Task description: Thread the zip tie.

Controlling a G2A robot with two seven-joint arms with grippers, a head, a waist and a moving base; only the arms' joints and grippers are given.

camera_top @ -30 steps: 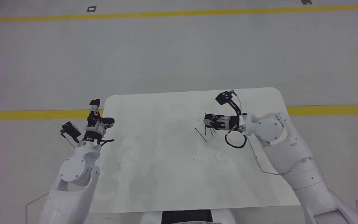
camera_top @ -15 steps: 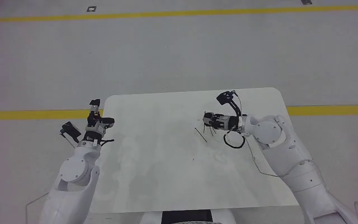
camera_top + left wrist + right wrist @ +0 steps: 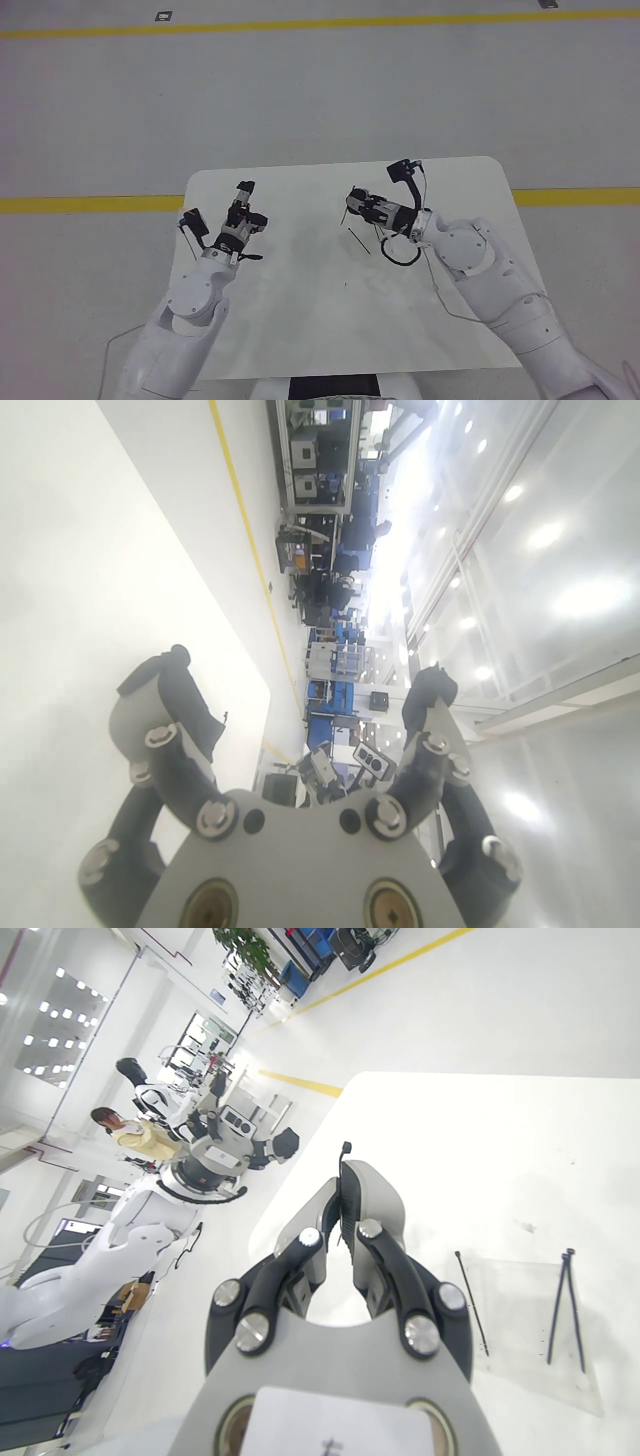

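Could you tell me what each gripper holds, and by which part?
Right gripper pinches a zip tie just below its head; left gripper is open, empty.

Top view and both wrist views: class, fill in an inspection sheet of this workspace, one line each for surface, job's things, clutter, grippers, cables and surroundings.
Surface: white table, with a few small dark specks.
Job's things: one zip tie held in the right gripper, its head poking past the fingertips; three loose zip ties lying flat on the table.
Clutter: clear plastic sheet under two of the loose zip ties.
Grippers: right gripper shut on the zip tie; left gripper open and empty.
Cables: black cable loop at the right wrist.
Surroundings: yellow floor lines; equipment racks beyond.
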